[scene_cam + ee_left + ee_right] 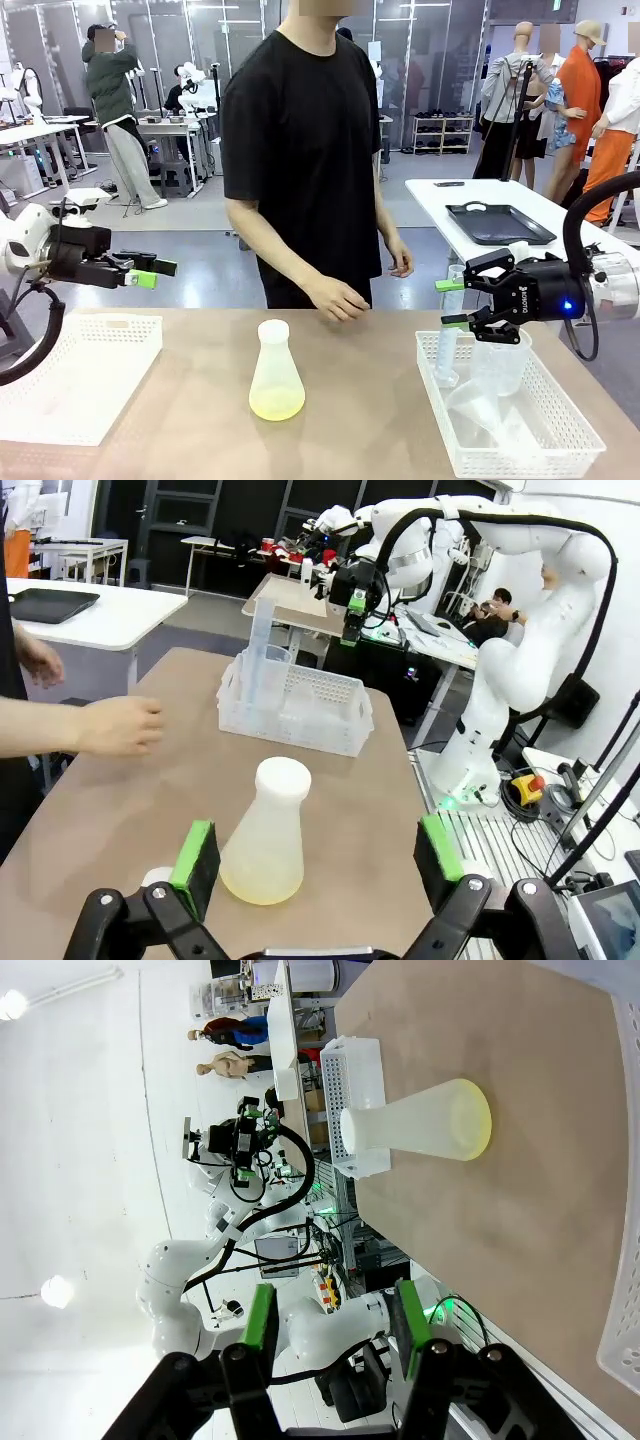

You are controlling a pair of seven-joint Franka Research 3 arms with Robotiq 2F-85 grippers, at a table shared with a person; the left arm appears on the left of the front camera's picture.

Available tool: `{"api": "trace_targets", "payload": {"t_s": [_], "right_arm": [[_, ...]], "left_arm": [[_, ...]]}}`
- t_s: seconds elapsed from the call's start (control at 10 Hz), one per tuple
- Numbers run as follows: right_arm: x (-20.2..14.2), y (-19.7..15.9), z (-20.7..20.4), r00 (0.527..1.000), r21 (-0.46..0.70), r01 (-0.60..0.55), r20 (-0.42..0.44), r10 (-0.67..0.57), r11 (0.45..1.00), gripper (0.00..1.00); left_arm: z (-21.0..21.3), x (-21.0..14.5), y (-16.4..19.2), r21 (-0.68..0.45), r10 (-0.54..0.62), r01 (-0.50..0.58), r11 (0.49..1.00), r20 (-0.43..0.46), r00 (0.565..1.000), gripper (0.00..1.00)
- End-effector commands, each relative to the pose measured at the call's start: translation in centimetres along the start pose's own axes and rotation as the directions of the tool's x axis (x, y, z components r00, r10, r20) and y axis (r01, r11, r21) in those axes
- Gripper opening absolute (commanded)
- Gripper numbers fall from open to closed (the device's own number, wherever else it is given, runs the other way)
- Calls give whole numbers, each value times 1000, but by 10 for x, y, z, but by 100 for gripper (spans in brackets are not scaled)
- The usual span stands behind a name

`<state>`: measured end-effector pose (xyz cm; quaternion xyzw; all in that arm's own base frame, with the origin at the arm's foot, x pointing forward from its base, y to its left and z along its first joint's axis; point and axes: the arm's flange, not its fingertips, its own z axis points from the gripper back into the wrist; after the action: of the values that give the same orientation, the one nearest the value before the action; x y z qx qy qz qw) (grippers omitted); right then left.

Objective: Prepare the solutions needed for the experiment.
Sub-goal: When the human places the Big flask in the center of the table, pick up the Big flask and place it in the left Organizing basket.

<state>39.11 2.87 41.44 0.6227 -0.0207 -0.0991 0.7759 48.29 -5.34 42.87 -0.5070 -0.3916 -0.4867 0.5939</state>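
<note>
Left gripper (155,273): jaws wide open, empty, hovering mid-left of the front frame above the left basket (60,400). Right gripper (452,303): jaws partly apart, nothing between them, over the right basket (560,450) at lower right, which holds a graduated cylinder (447,350) and a beaker (500,365). The solutions (277,405): thin yellow-green layer in the flask (275,355), upright on the table (190,410), lower centre. Person's hand (338,300) hangs just beyond it.

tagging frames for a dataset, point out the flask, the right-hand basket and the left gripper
flask (276,385), front view, middle of its body
right-hand basket (530,458), front view, its near wall
left gripper (153,272), front view, midway between its fingertips
</note>
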Motion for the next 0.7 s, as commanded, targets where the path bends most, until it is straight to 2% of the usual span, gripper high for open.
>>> {"api": "trace_targets", "payload": {"t_s": [0.0, 0.2, 0.3, 0.4, 0.5, 0.6], "right_arm": [[0, 1, 0, 1000, 6, -1, 1, 1, 1000, 59], [0, 1, 0, 1000, 6, -1, 1, 1, 1000, 59], [0, 1, 0, 1000, 6, -1, 1, 1, 1000, 59], [0, 1, 0, 1000, 6, -1, 1, 1, 1000, 59], [0, 1, 0, 1000, 6, -1, 1, 1, 1000, 59], [0, 1, 0, 1000, 6, -1, 1, 1, 1000, 59]], "left_arm": [[0, 2, -3, 5, 6, -6, 1000, -4, 1000, 100], [0, 0, 0, 1, 0, 0, 1000, 0, 1000, 100], [-11, 5, 28, 3, -205, 205, 979, 71, 976, 100], [-21, 7, 48, 10, -336, 337, 942, 99, 937, 100], [-32, 11, 56, -44, -492, 502, 864, 145, 858, 100], [-45, 16, 57, -119, -621, 637, 761, 147, 770, 100]]}}
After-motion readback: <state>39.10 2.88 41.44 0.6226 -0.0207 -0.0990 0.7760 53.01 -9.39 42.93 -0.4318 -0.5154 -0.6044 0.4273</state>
